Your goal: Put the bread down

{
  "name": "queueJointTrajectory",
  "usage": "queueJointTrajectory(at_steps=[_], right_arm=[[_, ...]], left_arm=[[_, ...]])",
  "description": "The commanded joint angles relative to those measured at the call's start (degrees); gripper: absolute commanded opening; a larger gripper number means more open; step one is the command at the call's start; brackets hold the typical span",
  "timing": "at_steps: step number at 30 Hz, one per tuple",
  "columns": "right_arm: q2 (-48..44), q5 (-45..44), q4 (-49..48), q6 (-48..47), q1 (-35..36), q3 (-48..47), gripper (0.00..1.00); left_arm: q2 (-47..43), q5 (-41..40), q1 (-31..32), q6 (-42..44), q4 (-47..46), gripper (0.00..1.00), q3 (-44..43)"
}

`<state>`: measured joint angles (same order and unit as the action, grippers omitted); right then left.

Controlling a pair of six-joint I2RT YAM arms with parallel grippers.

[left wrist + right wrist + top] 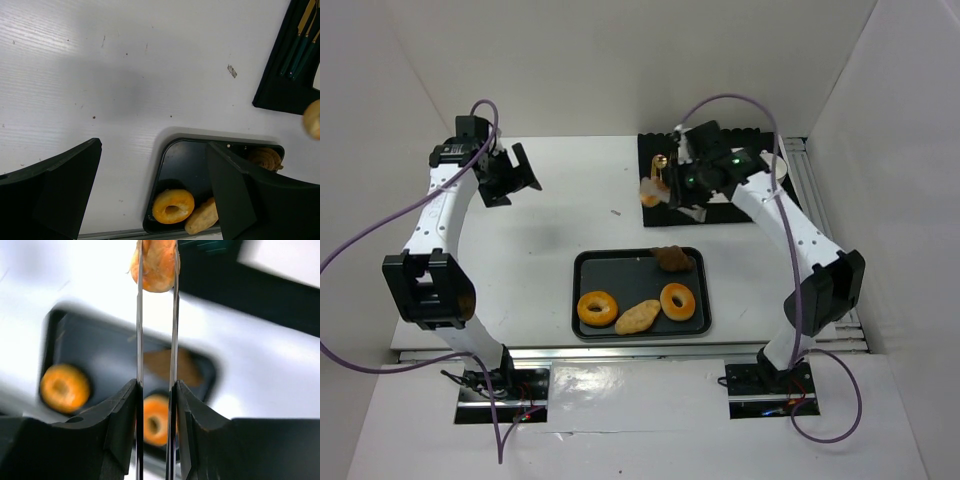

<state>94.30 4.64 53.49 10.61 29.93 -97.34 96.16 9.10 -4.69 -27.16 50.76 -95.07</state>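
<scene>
My right gripper (680, 188) (156, 390) is shut on a pair of thin metal tongs (139, 315). The tong tips pinch one golden bun (156, 265) (650, 192), held in the air above the table behind the black tray (588, 268). That bun also shows at the right edge of the left wrist view (312, 119). The second bun (638, 317) (202, 217) lies in the tray's front middle. My left gripper (510, 175) (155, 190) is open and empty, high at the far left.
The tray also holds two glazed ring bagels (597, 308) (677, 301) and a dark brown lumpy pastry (672, 259). A black mat (740, 200) (280, 95) with green-handled utensils (300, 47) lies at the back right. White walls enclose the table.
</scene>
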Motion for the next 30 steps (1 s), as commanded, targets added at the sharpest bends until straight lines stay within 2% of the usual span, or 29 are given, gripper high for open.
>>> queueJointTrajectory(at_steps=[1, 4, 5, 9, 15, 20, 25, 30], right_arm=[[-2.4, -8.6, -1.4, 3.5, -7.9, 0.0, 0.34], [-3.5, -9.2, -9.4, 8.5, -13.7, 5.8, 0.34], [-3.5, -8.4, -14.0, 10.6, -14.5, 7.0, 0.34], [-1.5, -9.0, -21.5, 12.3, -17.5, 10.0, 0.34], [4.2, -7.3, -23.3, 13.4, -18.8, 8.6, 0.36], [5.9, -7.8, -23.9, 13.4, -18.8, 9.2, 0.48], [4.2, -8.5, -22.6, 12.7, -18.8, 9.2, 0.65], [0.4, -9.6, -19.8, 12.7, -18.8, 9.2, 0.63]], left_arm=[[0.7, 0.3, -0.2, 0.4, -0.7, 0.98, -2.3], [1.3, 0.3, -0.2, -0.2, -1.2, 0.98, -2.3], [2.1, 0.3, -0.2, -0.2, -1.2, 0.98, -2.9], [3.3, 1.6, -0.8, 0.3, -1.2, 0.98, -4.7], [4.0, 1.6, -0.8, 0.9, -0.7, 0.98, -5.9], [4.6, 1.6, -0.8, 0.9, -0.7, 0.98, -5.9], [4.6, 1.6, -0.8, 0.9, -0.7, 0.98, -5.9], [4.0, 0.6, -0.8, 0.9, -0.7, 0.98, -6.6]])
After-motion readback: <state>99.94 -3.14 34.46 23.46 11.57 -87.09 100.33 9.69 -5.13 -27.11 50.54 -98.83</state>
